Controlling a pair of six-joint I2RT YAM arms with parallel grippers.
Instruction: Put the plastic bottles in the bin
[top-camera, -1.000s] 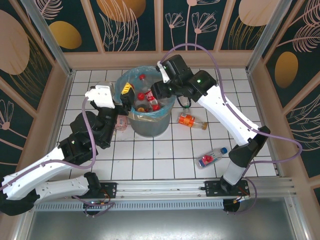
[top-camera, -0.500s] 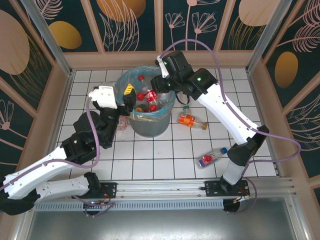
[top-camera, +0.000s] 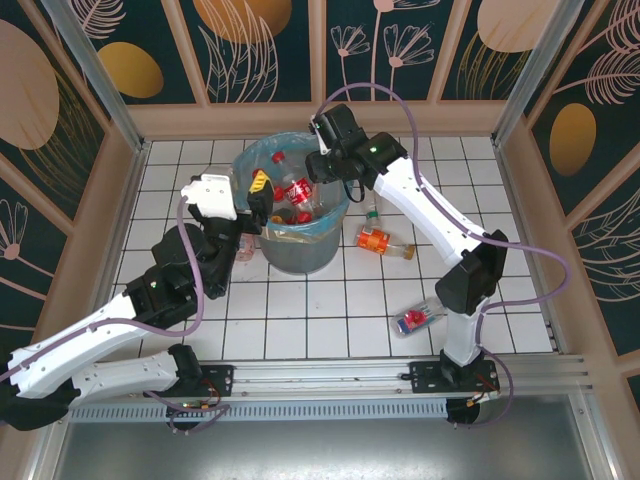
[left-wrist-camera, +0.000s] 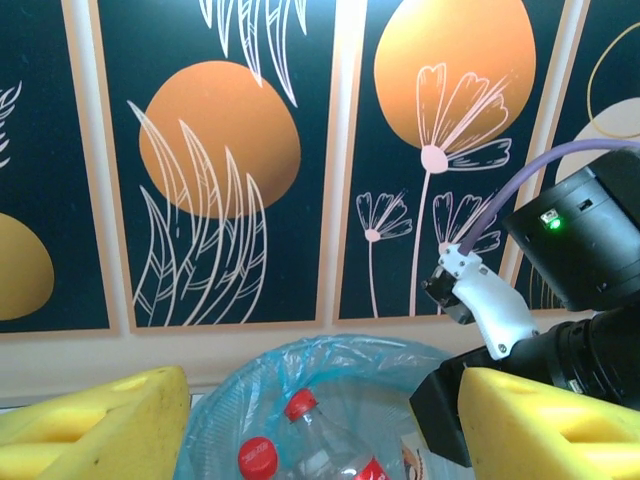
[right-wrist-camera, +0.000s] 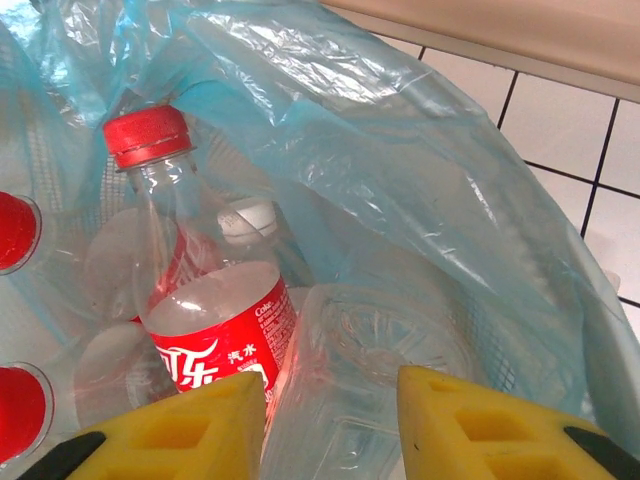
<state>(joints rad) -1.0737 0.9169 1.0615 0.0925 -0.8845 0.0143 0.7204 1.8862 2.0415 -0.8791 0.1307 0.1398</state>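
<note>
The bin (top-camera: 300, 255), grey with a light-blue bag (right-wrist-camera: 400, 120), stands mid-table and holds several plastic bottles. A red-labelled bottle (top-camera: 298, 189) with a red cap (right-wrist-camera: 146, 135) leans among them, next to a clear bottle (right-wrist-camera: 385, 350) lying base-up against the bag. My right gripper (top-camera: 313, 168) hangs over the bin's back rim. Its yellow fingers (right-wrist-camera: 180, 430) are open above that clear bottle, holding nothing. At the bin's left rim my left gripper (top-camera: 255, 192) is open and empty, its fingertips (left-wrist-camera: 100, 420) wide apart above the bag (left-wrist-camera: 340, 360).
On the tiles right of the bin lie an orange-labelled bottle (top-camera: 378, 240) and, nearer the front, a red-labelled bottle with a blue cap (top-camera: 420, 319). A pinkish bottle (top-camera: 243, 247) lies against the bin's left side under my left arm. Wooden walls fence the tiled table.
My right gripper has moved sideways and a little down over the bin's back rim, its fingers narrowing. The red-labelled bottle now shows where it was. My left gripper has barely moved.
</note>
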